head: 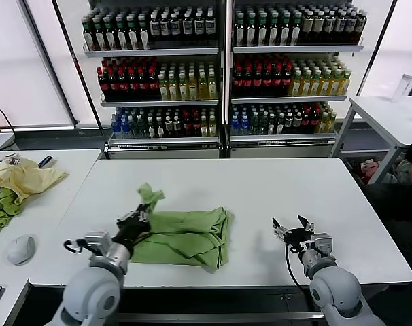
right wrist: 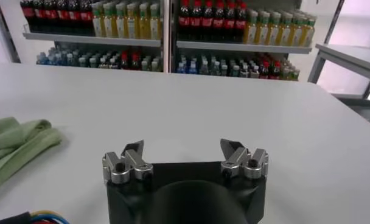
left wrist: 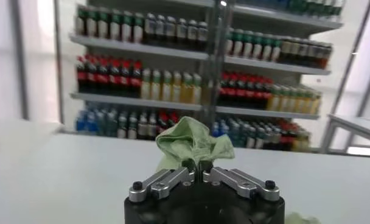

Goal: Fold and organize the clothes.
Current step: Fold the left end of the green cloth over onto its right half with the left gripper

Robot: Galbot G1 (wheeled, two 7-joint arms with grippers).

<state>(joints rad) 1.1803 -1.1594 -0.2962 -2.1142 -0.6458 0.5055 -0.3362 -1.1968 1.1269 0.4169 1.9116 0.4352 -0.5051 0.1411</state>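
Note:
The clothes, a light green shirt (head: 185, 238), lie partly folded in a rumpled heap on the white table (head: 260, 197), left of centre. My left gripper (head: 135, 221) is shut on a fold at the shirt's left edge, and a bunch of the cloth (head: 150, 197) stands up above it. In the left wrist view the green cloth (left wrist: 194, 143) rises from between the closed fingers of the left gripper (left wrist: 197, 169). My right gripper (head: 294, 227) stands open over bare table to the right of the shirt, holding nothing. In its own view the right gripper (right wrist: 182, 148) faces empty table, with the shirt's edge (right wrist: 17, 143) off to one side.
A second table on the left carries a pale yellow garment (head: 22, 178), a darker green cloth (head: 1, 210) and a computer mouse (head: 20, 248). Shelves of bottles (head: 219, 68) stand behind the table. Another white table (head: 386, 115) is at the right rear.

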